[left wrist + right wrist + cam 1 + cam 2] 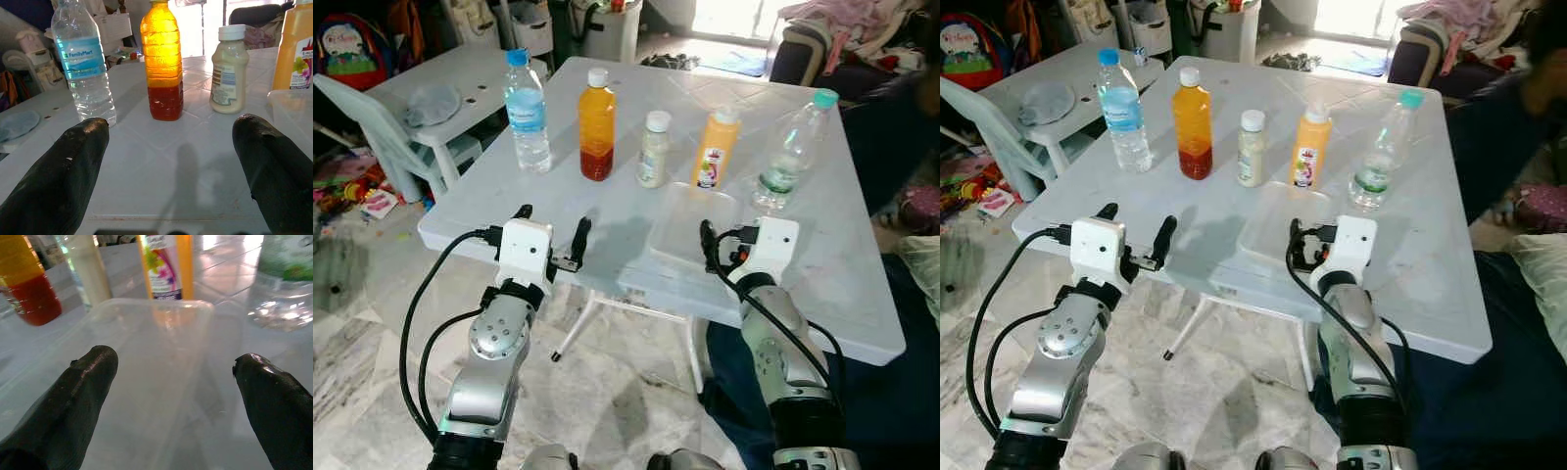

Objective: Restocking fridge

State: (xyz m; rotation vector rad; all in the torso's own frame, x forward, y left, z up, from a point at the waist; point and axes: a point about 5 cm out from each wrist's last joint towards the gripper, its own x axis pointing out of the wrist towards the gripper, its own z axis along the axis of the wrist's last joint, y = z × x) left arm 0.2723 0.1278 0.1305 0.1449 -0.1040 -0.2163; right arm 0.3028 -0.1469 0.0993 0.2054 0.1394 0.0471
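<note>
I have both arms raised at the near edge of the white worktop (862, 264), the left gripper (551, 235) and right gripper (176, 377) each with fingers spread wide and holding nothing. A row stands ahead: water bottle (526, 113), orange-and-red bottle (597, 122), small cream bottle (654, 149), orange juice bottle (716, 147), clear green-capped bottle (791, 152). A clear plastic container (690, 230) lies just before my right fingers (78, 391).
</note>
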